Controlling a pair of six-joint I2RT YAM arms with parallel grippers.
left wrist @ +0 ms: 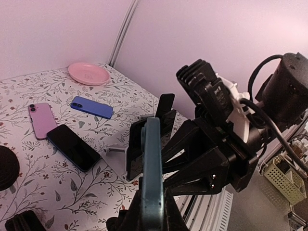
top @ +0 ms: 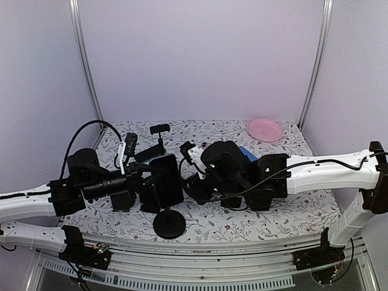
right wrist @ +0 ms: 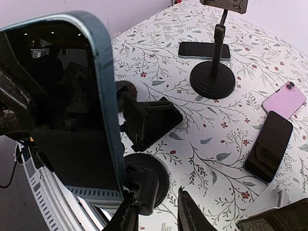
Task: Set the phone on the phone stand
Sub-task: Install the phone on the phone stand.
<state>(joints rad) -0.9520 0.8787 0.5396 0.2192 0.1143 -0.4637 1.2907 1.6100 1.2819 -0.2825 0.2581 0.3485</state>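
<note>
Floral table [top: 273,218], left tool [left wrist: 149,221] clamped on phone [left wrist: 151,163] by phone stand [top: 169,224]; right tool [right wrist: 154,211] slightly parted, empty

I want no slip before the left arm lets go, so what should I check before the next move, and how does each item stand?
1. Left gripper jaws shut on the phone: ok.
2. Phone seated in the stand's cradle: not ok; the cradle looks empty beside the phone.
3. Stand base flat on the table: ok.
4. Right gripper jaws apart, holding nothing: ok.
5. Spare phones lying away from the cradle: ok.
6. Phone's lower edge lined up with the cradle lip: cannot tell.
</note>
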